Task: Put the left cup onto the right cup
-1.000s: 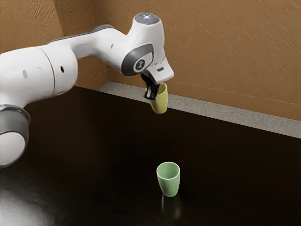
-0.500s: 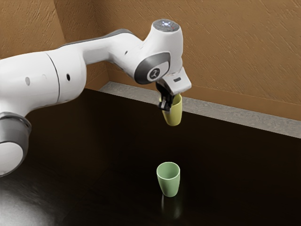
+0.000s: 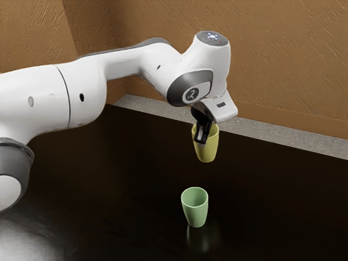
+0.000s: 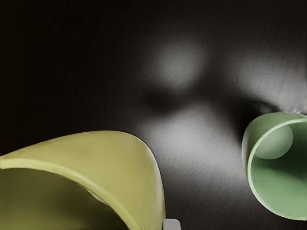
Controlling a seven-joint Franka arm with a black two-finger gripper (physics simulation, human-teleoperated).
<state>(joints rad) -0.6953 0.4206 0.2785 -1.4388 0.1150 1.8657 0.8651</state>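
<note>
A yellow-green cup (image 3: 207, 144) hangs upright in the air, and my gripper (image 3: 204, 133) is shut on its rim. It is held well above the dark table, a little toward the exterior view's right of the green cup (image 3: 194, 206), which stands upright on the table below. In the wrist view the held yellow-green cup (image 4: 91, 177) looms large right under my hand, with the green cup (image 4: 276, 165) and its open mouth off to one side of it.
The dark glossy table (image 3: 109, 179) runs back to a grey ledge (image 3: 272, 130) under a brown textured wall (image 3: 283, 54). My white arm (image 3: 81, 92) comes in from the exterior view's left.
My hand has carried the yellow-green cup toward the exterior view's right and lower, closer to a spot above the green cup. The green cup has stayed put.
</note>
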